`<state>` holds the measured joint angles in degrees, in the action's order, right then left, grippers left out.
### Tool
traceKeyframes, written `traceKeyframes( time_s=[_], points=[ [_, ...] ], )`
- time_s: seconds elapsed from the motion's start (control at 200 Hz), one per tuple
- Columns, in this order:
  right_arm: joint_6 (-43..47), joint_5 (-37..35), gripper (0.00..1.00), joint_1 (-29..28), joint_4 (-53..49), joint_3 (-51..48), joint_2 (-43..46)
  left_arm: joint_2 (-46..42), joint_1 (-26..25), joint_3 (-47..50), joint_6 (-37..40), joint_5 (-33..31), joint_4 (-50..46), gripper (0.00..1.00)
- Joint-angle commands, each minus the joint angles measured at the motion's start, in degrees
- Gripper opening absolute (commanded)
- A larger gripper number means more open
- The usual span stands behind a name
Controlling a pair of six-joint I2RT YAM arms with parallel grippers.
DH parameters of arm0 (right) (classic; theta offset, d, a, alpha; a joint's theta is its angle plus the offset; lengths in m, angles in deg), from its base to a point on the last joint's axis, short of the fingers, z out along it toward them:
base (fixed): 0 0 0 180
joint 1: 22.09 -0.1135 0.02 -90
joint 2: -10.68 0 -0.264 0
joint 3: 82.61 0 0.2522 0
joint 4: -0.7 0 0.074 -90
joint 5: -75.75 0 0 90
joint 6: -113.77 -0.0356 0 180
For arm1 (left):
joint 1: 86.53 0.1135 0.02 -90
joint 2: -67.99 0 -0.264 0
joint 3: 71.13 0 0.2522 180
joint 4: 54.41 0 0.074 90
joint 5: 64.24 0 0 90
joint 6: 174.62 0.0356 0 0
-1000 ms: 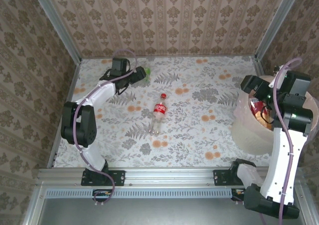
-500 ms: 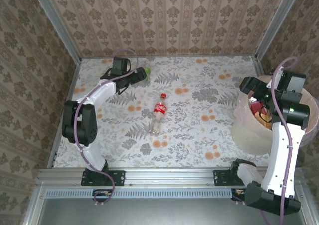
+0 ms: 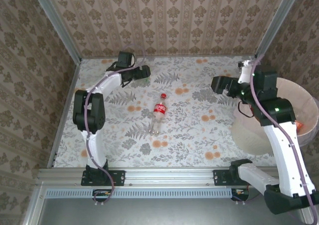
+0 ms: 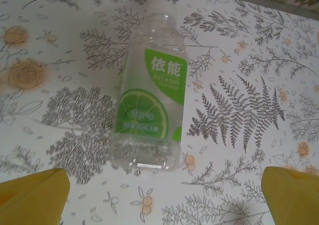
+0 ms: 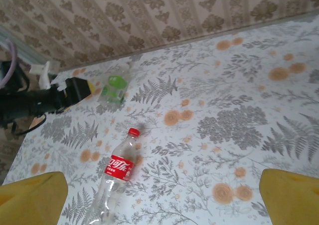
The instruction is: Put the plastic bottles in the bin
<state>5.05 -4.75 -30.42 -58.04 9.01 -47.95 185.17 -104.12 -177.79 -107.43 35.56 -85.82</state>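
Fingers spread, left arm outstretched, bottle ahead

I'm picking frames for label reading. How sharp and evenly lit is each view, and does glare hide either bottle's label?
Left wrist: green-label bottle soft and hazy, label legible, no glare. Right wrist: Coca-Cola bottle fairly sharp, yellow fingers blurred in the corners. Top external: flat, even light, faint shadows, labels tiny.

Overhead; wrist views sharing green bottle
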Motion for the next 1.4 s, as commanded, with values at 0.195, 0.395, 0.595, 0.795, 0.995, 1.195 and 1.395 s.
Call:
traceKeyframes(
  time_s=[0.195,0.395,0.595,0.795,0.995,1.195,1.395],
  points=[
    [-0.87,-6.28,1.00,-4.39,3.19,-0.71,-1.86,9.82,-1.84,-10.48,4.95,-4.68,-8.80,1.00],
    [-0.51,-7.17,1.00,-4.67,2.78,-1.04,-1.40,15.35,-4.49,-16.17,8.19,-13.26,-12.06,0.98],
    [0.00,-8.12,1.00,-4.75,2.26,-1.25,-0.96,16.96,-5.16,-16.34,8.68,-19.19,-11.80,0.89],
    [0.20,-8.16,1.00,-4.77,2.14,-1.34,-1.05,17.97,-5.11,-16.79,10.63,-19.39,-11.51,0.78],
    [0.46,-6.70,1.00,-5.95,3.57,-1.73,-1.40,16.65,-5.07,-15.49,9.95,-17.56,-11.28,0.66],
    [0.56,-5.49,1.00,-7.93,6.37,-1.77,-2.38,10.41,-5.09,-8.26,9.37,-15.34,-6.27,0.56],
    [-0.78,-4.34,1.00,-9.18,9.04,-1.86,-4.32,2.49,-5.09,-0.57,7.14,-14.59,-2.92,0.51]
  ],
)
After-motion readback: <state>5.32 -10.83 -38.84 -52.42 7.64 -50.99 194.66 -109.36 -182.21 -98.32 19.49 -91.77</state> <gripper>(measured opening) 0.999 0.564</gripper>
